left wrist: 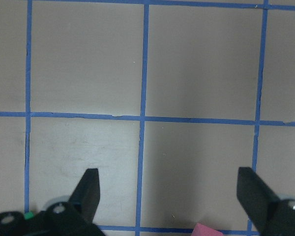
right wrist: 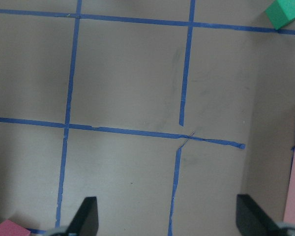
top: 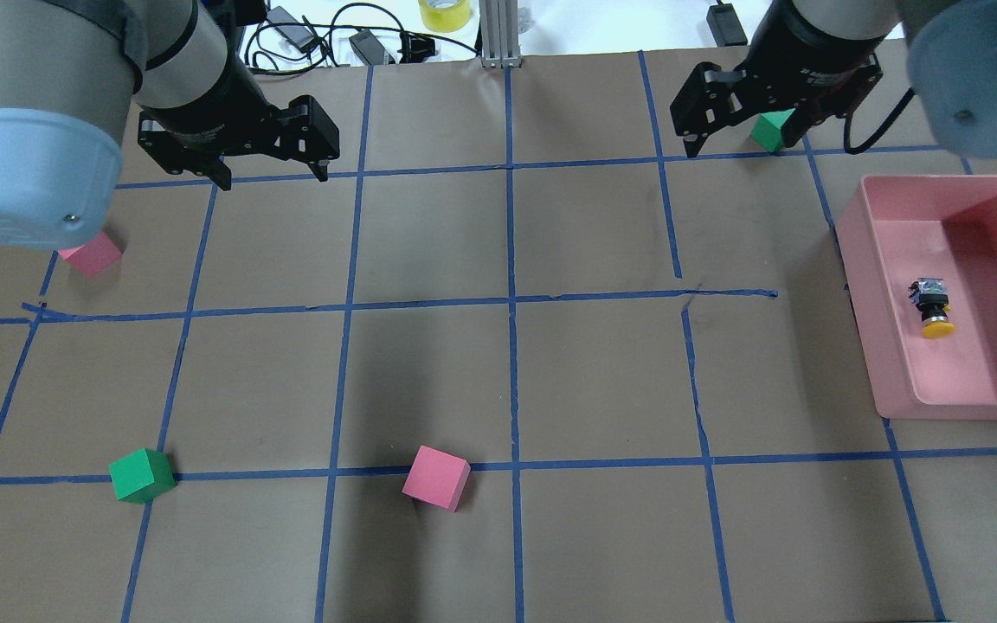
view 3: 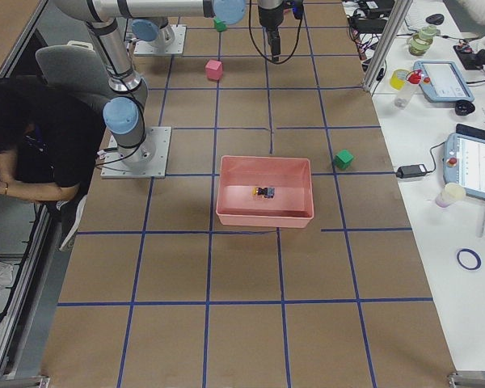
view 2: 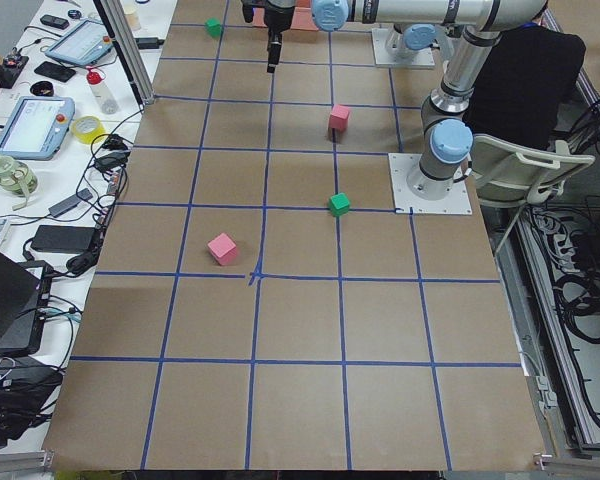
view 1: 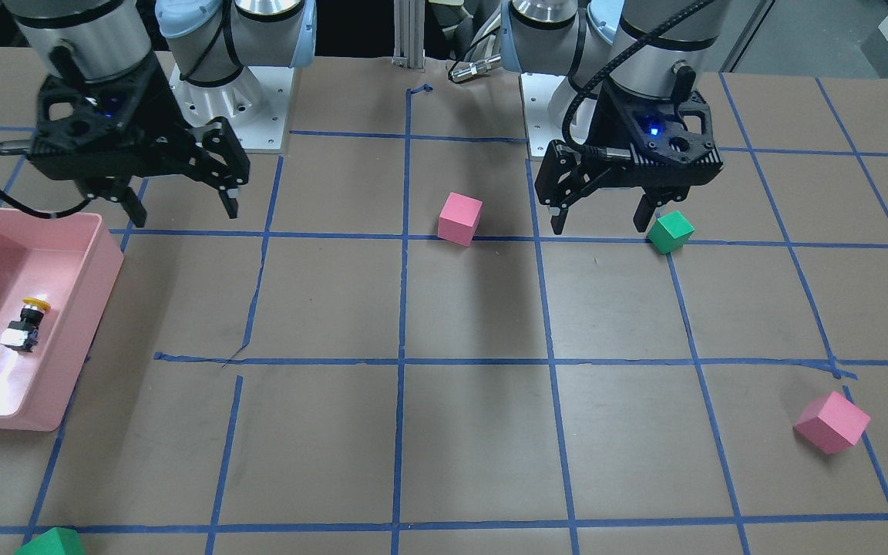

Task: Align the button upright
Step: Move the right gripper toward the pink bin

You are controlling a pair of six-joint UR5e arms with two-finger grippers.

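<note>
The tabletop is the biggest thing before me, covered in brown paper and marked into squares by blue tape. On my right side a pink bin sits on it, open at the top and lying flat.

My left hand hangs in the air over the left half, fingers pointing down. It is released, the two fingers spread wide with only paper, tape and part of a pink cube showing between them in its wrist view. My right hand hangs over the right half, apart from the bin and not over it. It is released too, fingers wide, nothing between them; its wrist view shows just a sliver of the bin's pink edge at one side.

Four cubes lie scattered on the paper:
- A pink cube near the middle sits just beside a tape line on my side of the tabletop.
- A green cube on my left rests on that same line.
- A second pink cube lies farther out on the left, partly hidden under my left elbow in the overhead view.
- A second green cube lies on the far right, partly hidden behind my right hand in that view.

The button is the smallest thing. It lies on its side on the floor of the pink bin, clear of the walls. Its yellow cap points toward my base and its black-and-white block points away. Neither hand is touching it.
</note>
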